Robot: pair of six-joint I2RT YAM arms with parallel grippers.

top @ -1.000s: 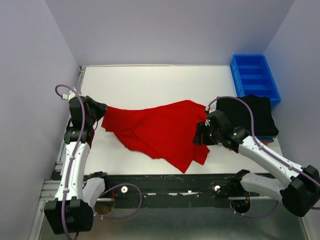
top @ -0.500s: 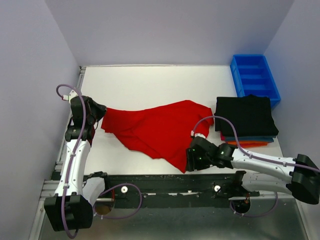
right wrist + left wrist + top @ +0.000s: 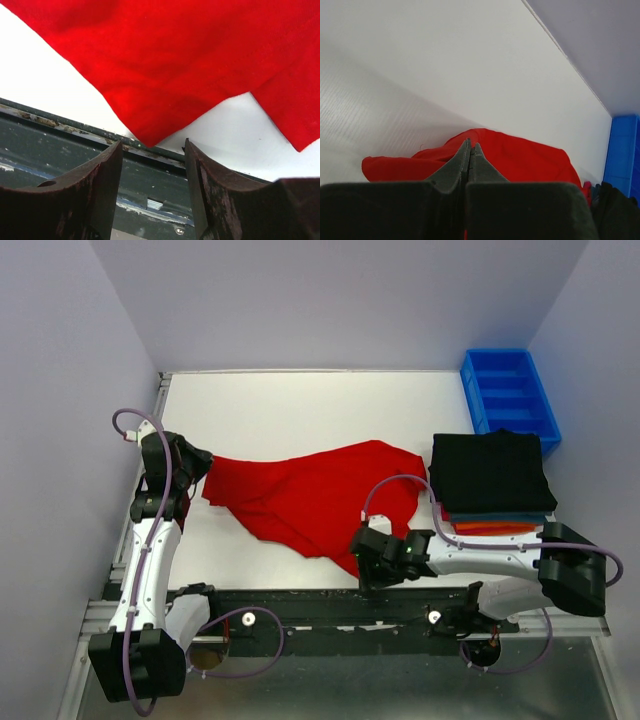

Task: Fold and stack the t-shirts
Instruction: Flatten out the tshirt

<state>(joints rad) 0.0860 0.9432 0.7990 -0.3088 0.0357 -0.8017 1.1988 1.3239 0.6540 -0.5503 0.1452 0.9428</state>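
Observation:
A bright red t-shirt (image 3: 310, 500) lies spread and crumpled across the table's middle. My left gripper (image 3: 196, 466) is shut above its left corner, and a sliver of red shows between the closed fingers (image 3: 470, 146). My right gripper (image 3: 362, 562) is open, low at the table's front edge beside the shirt's near corner. In the right wrist view that red corner (image 3: 150, 140) points down into the gap just beyond the fingertips (image 3: 112, 155), touching neither. A folded stack stands at the right: black t-shirt (image 3: 490, 472) on top, blue and orange (image 3: 495, 528) edges below.
A blue plastic bin (image 3: 510, 395) sits at the back right corner, behind the stack. The dark metal rail (image 3: 75, 150) of the table's front edge runs right under my right gripper. White table surface (image 3: 300, 410) stretches behind the red shirt.
My right arm has swung from the shirt's right edge down and left to its near corner at the front edge. The left arm and its shut gripper have stayed put.

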